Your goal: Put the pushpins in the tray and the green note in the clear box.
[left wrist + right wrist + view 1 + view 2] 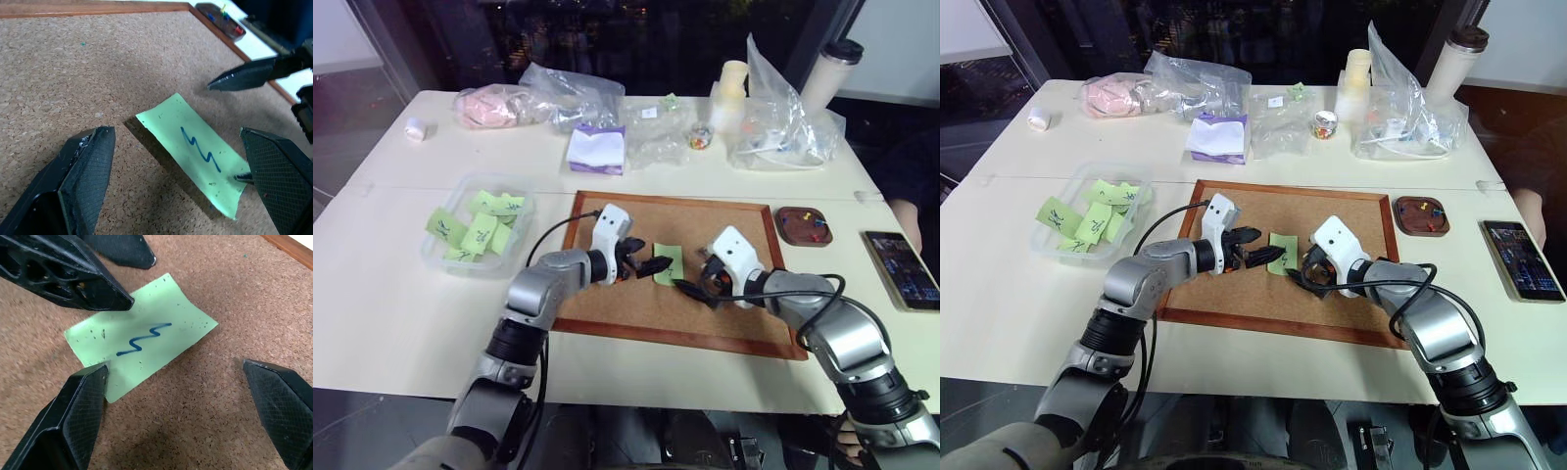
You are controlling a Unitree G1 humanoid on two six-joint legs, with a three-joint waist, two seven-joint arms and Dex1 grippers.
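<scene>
The green note (664,265) with a blue scribble lies slightly bowed on the cork board (724,328), one edge raised. My left gripper (644,262) is open at the note's left end, its fingers (88,171) straddling the note low over the cork. From the right, my right gripper (692,272) is also open, one fingertip (90,387) at the note's corner. The dark reddish tray (803,240) sits off the board's right edge with red and blue pushpins (816,233) inside. The clear box (440,257) stands to the board's left and holds several green notes.
A phone (901,269) lies at the right table edge. Along the back are wrinkly plastic bags (573,93), a purple-and-white tissue pack (597,149), cups (732,83) and a tumbler (832,69). Bare table lies between the box and the board.
</scene>
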